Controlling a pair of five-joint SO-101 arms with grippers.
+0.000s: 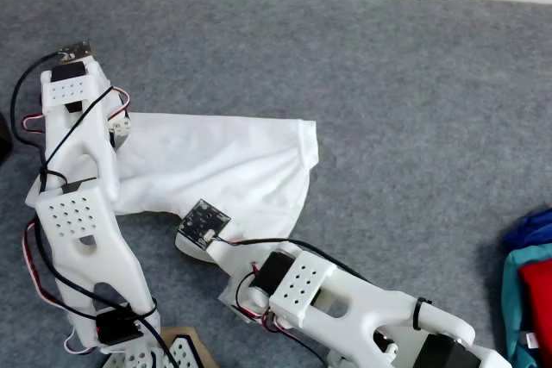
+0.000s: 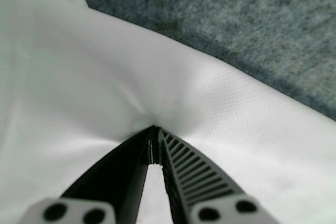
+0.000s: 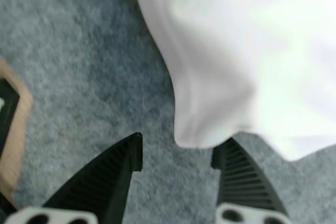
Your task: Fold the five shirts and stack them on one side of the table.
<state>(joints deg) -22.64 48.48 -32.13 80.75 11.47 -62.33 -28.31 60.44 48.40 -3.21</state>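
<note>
The white shirt (image 1: 233, 161) is lying crumpled on the grey desk (image 1: 414, 84). The left claw (image 2: 154, 132) is pinching the shirt's cloth, with its fingers squeezed together. The right claw (image 3: 181, 150) is partly open and closing at the shirt's edge, holding nothing.

Speckled grey table (image 1: 414, 84), white shirt (image 1: 216, 165), blue shirt (image 1: 530, 228), teal shirt (image 1: 513, 299), red shirt (image 1: 537, 299)

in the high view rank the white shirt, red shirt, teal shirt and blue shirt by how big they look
1. white shirt: by far the largest.
2. red shirt and teal shirt: they look much alike and both are cut off by the picture's edge, so they are not ranked.
3. blue shirt: the smallest patch showing.
</note>
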